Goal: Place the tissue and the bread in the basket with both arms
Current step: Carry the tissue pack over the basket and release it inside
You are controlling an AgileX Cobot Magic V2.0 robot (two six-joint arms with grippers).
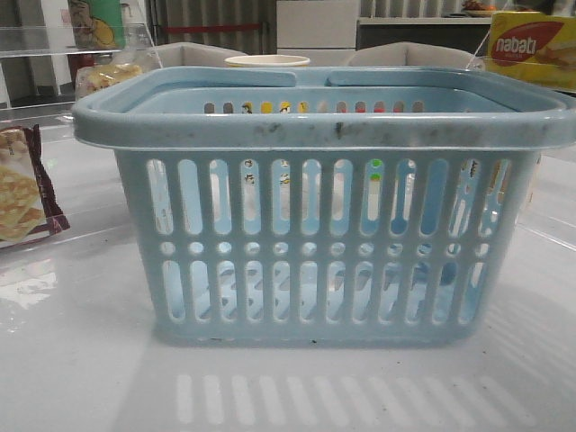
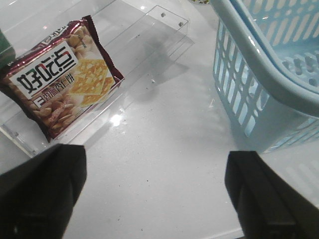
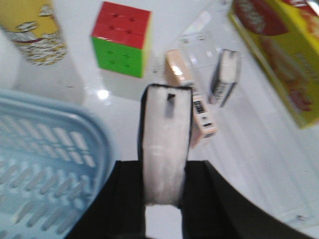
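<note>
Our right gripper (image 3: 162, 209) is clamped on the tissue (image 3: 165, 144) beside the basket (image 3: 45, 164), while our left gripper (image 2: 154, 194) hangs spread apart over bare table (image 2: 159, 149).

Left tool (image 2: 154, 194): two fingers (image 2: 40, 194) visible, matte black, broad and blocky with flat faces and squared edges. No screws, cables or markings can be made out on them.

Right tool (image 3: 162, 199): two black fingers (image 3: 124, 204), smooth and dark, widening toward the wrist. The picture is blurred; surface detail cannot be told. No arm links show in the front view.
</note>
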